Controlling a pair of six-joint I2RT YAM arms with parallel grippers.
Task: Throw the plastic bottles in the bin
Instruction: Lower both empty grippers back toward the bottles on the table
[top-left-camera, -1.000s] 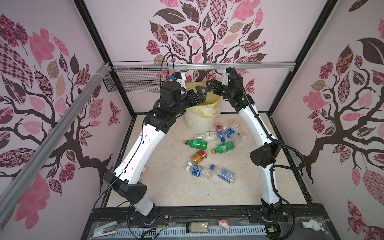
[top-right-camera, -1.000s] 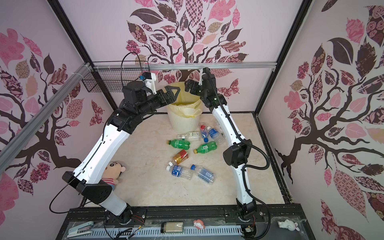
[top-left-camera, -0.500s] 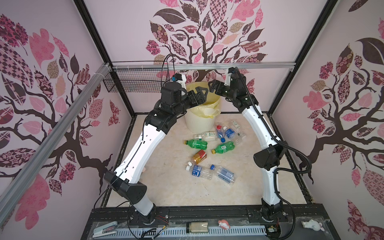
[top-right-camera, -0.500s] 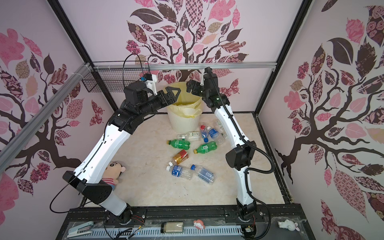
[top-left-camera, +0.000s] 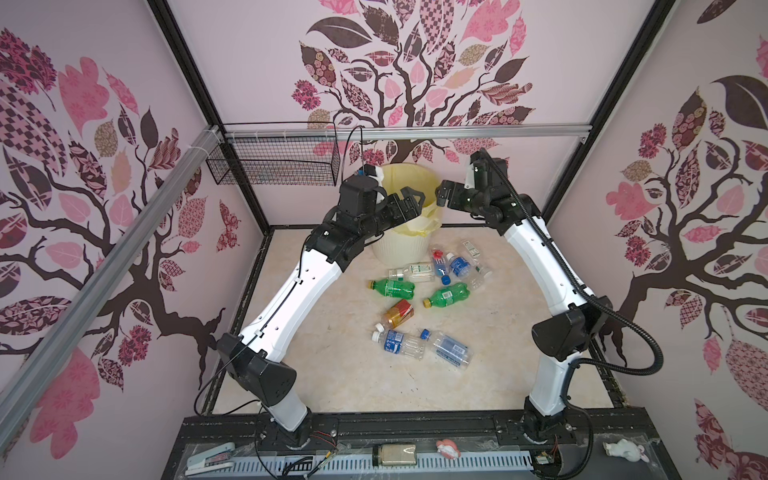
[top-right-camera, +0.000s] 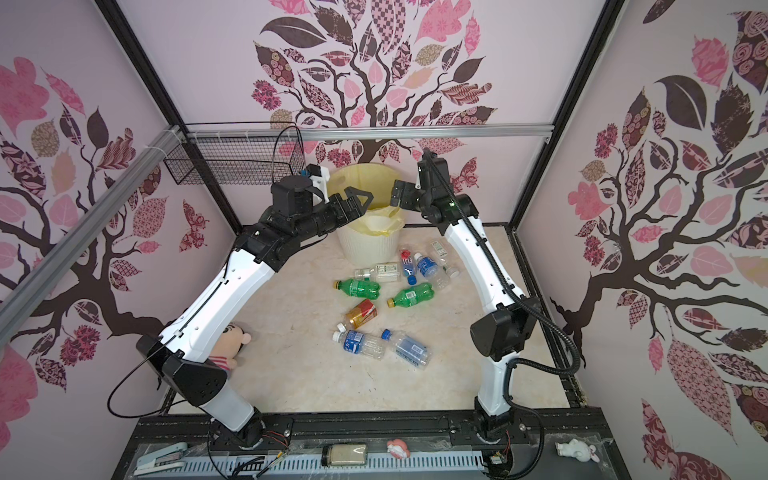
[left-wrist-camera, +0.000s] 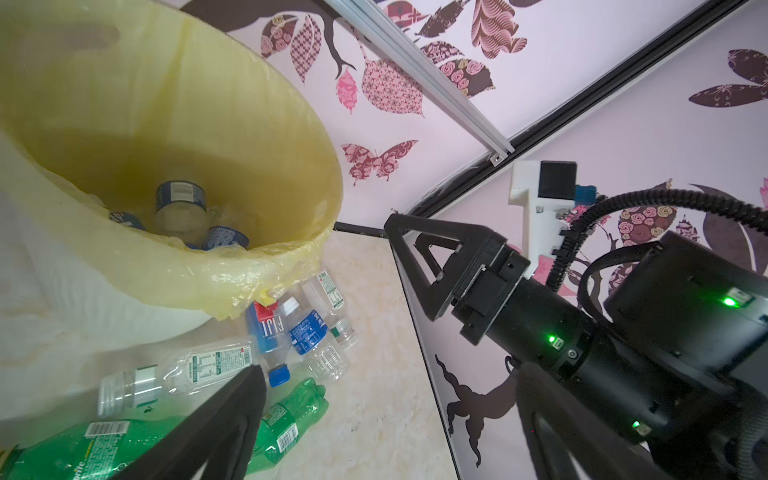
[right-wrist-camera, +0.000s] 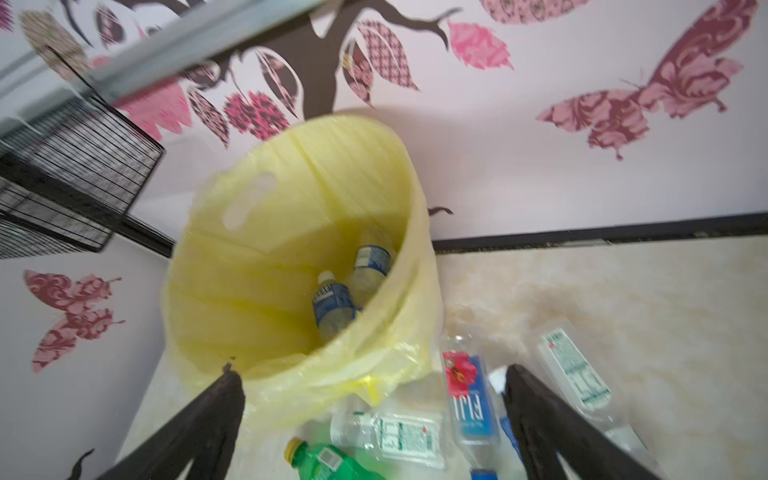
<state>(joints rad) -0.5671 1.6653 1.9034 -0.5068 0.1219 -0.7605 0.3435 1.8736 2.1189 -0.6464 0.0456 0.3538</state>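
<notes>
Bin (top-left-camera: 397, 251) stands at the back of the floor (top-left-camera: 332, 374), its yellow liner (top-left-camera: 419, 226) slumped over the near rim, with a few plastic bottles (right-wrist-camera: 334, 305) already inside. Near its mouth hang the left gripper (top-left-camera: 414, 198) and the right gripper (top-left-camera: 443, 195), both spread wide and empty. They are close enough that they may clash or snag the liner. Most bottles lie scattered on the floor, some touching. A round one like the green bottle (top-left-camera: 392, 288) may roll out of a pinch.

Open bin (top-left-camera: 397, 254) mouth (wire basket (top-left-camera: 282, 168) beside it), bottles (top-left-camera: 459, 265) thick at its base
</notes>
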